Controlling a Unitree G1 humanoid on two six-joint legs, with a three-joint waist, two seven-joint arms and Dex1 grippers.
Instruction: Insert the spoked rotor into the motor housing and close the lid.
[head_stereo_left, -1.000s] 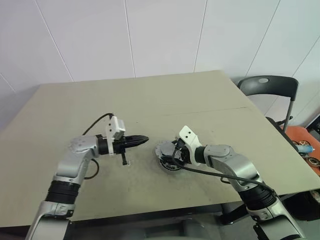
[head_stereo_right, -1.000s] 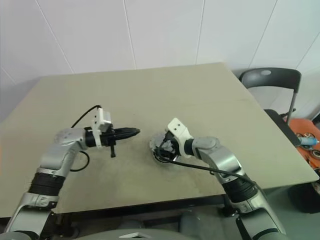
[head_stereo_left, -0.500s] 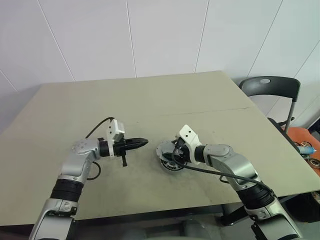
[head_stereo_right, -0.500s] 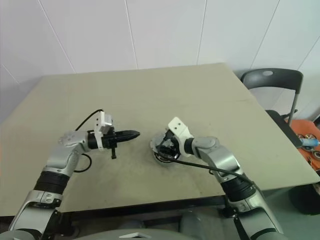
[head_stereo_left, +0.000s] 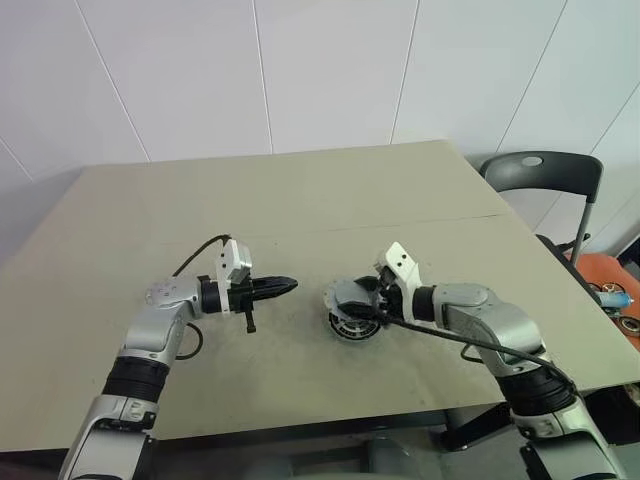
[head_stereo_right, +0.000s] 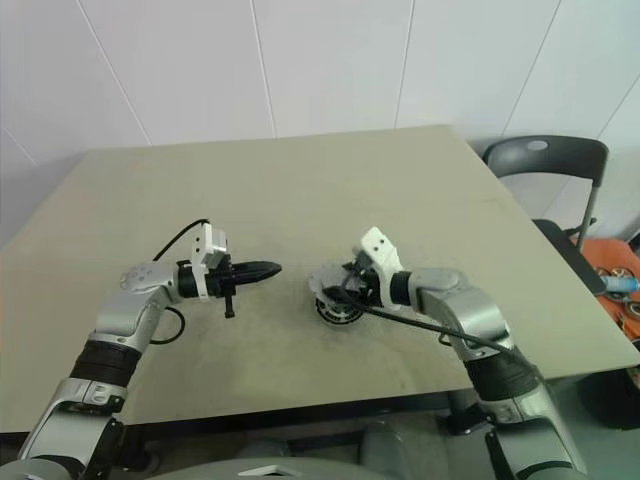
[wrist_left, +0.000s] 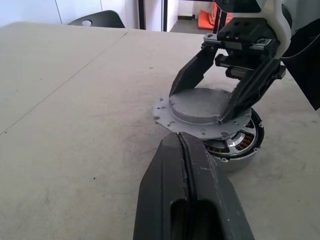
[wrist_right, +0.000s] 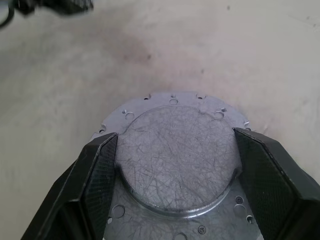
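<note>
Your right claw is spread wide and pinching a flat grey metal disc by the raised round centre, one black finger on each side of it, as your right wrist view shows plainly. That disc has a thin flange with small holes around its edge, and it sits tilted over the motor housing, covering most of it; whether this disc is the spoked rotor or a lid you cannot tell from here, since no spokes are visible on its upper face. The motor housing rests on the worktop, and from your left wrist view you can see its copper-coloured windings and dark outer rim peeking out beneath the disc on the side nearest you. The edge of the disc nearest your left claw juts out past the housing rim. Your left claw is pressed together with nothing between its fingers, held level some way above the worktop and pointing straight at the motor housing, near it but not touching. A black cable loops from the left wrist back toward the arm. Well beyond the motor housing, off the worktop's far right corner, stands a dark chair.
</note>
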